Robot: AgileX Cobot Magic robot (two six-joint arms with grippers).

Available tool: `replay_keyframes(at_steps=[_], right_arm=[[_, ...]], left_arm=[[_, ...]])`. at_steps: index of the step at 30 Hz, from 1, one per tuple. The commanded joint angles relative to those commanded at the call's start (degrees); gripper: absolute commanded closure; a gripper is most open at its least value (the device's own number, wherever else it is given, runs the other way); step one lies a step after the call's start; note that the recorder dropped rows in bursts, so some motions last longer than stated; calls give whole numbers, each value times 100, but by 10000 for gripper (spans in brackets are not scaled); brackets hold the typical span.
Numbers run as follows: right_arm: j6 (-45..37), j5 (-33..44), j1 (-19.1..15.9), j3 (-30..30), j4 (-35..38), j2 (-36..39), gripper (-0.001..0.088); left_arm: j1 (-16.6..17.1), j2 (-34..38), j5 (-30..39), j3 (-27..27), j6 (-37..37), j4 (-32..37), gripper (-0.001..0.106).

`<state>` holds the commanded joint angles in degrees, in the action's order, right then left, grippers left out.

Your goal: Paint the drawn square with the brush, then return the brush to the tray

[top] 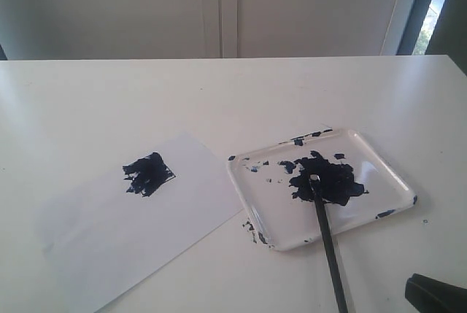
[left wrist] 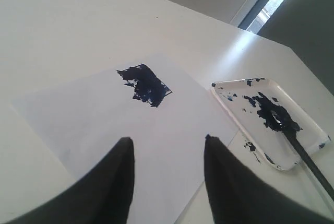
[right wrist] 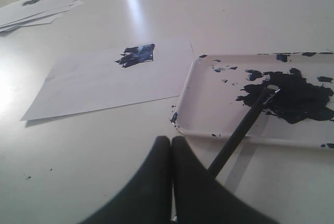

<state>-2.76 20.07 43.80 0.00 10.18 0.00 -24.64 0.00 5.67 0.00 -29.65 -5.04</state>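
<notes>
So, exterior view, brush: the long thin black stick-handled brush (top: 330, 247) lies unheld, its dark tip in the blue-black paint puddle (top: 332, 182). Its handle crosses the near rim of the shallow glossy white rounded tray (top: 398, 178) out over the white surface (top: 87, 94).
Exterior view, long axis: it runs from the puddle toward the near edge, ending near the dark right arm (top: 434, 295). The left arm does not show here.
Exterior view, square: the drawn square (top: 149, 174) is a ragged dark-blue blotch on the flat white paper sheet (top: 109, 247), apart from the tray.
Left wrist view: the left end effector (left wrist: 167, 177) has its fingers spread and empty and hovers over the sheet. The brush lies beyond, across the tray.
Right wrist view: the right end effector (right wrist: 171, 153) has its fingers pressed together on nothing. The handle passes just beside them, tip pointing away.
Judgement: the right arm is nearer, and the brush looks returned, so probably only backing off remains.
Count: one brush, one tray, two painted squares, one working sheet, one stack of loose sheets (right wrist: 42, 10) far off, two end effectors.
</notes>
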Motion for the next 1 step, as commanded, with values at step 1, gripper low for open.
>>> replay_keyframes(at_steps=[1], right_arm=[[0,0,0,0,0,0,868]], left_arm=[[0,0,0,0,0,0,574]])
